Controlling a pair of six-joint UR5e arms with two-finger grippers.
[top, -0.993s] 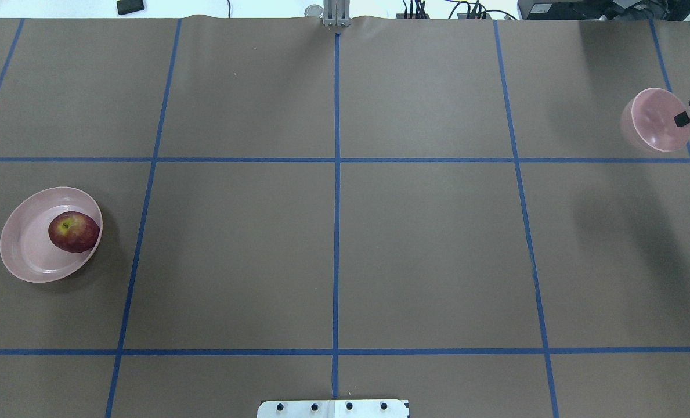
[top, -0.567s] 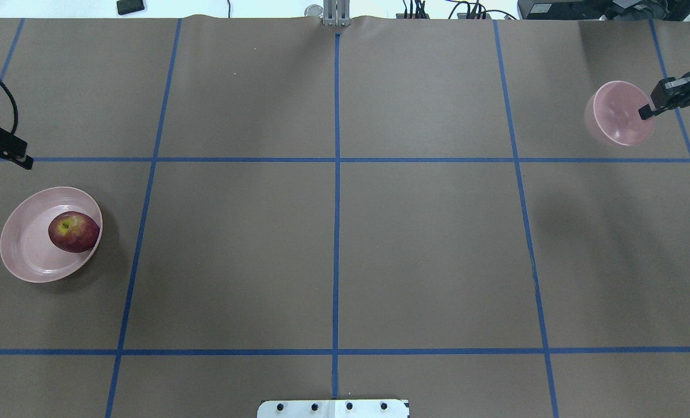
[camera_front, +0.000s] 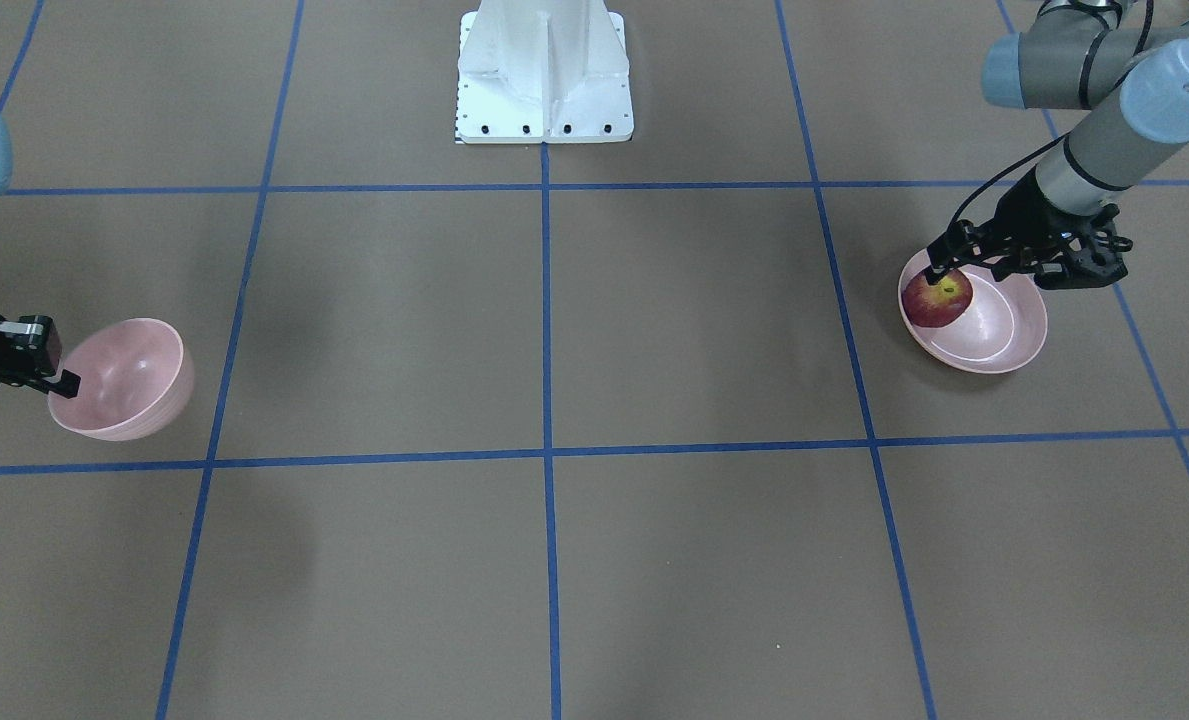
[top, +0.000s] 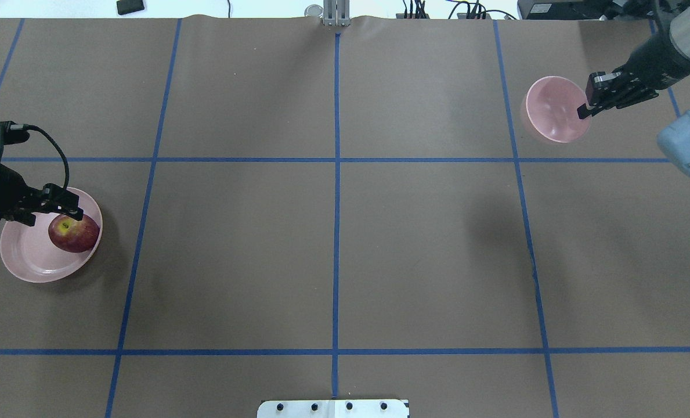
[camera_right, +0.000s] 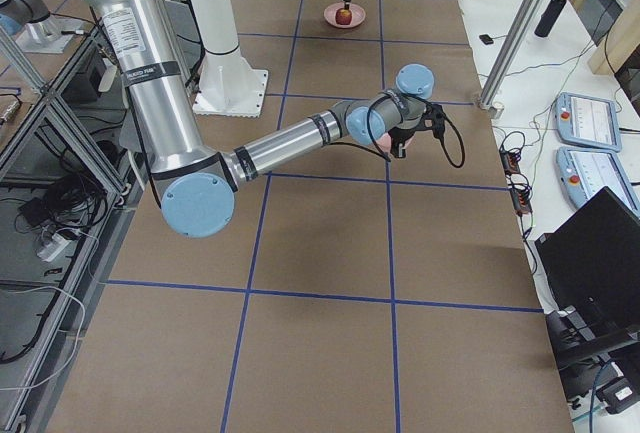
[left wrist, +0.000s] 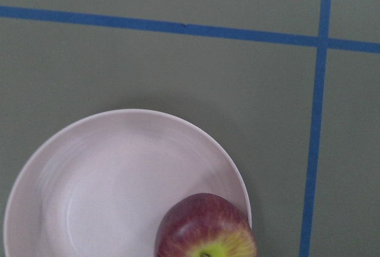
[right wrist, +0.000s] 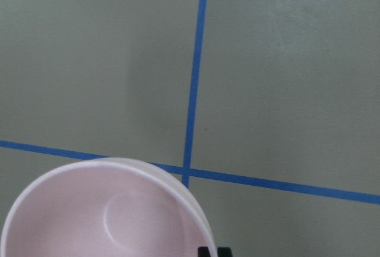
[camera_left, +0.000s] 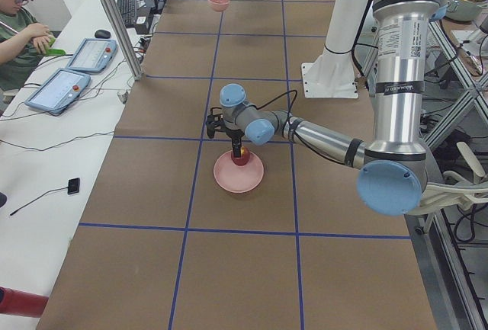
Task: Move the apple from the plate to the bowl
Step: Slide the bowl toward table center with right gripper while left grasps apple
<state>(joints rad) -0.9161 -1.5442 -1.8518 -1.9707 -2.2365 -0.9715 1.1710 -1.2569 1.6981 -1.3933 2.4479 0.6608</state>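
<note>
The red apple (top: 73,232) with its yellow stem patch lies at the right side of the wide pink plate (top: 28,255) on the table's left; it also shows in the front view (camera_front: 936,300) and the left wrist view (left wrist: 205,230). My left gripper (top: 71,212) hangs just above the apple's top and looks open and empty; no fingertips show in its wrist view. My right gripper (top: 582,110) is shut on the rim of the small deep pink bowl (top: 553,119) and holds it tilted above the table at the far right. The bowl also shows in the right wrist view (right wrist: 101,215).
Blue tape lines divide the brown table into squares. The robot's white base plate (top: 333,408) sits at the near edge, in the middle. An operator (camera_left: 19,33) sits at a side desk with tablets, beyond the table's far edge.
My left arm has come in from the left edge and now hangs over the apple. My right gripper has carried the bowl leftward, towards the table's middle.
</note>
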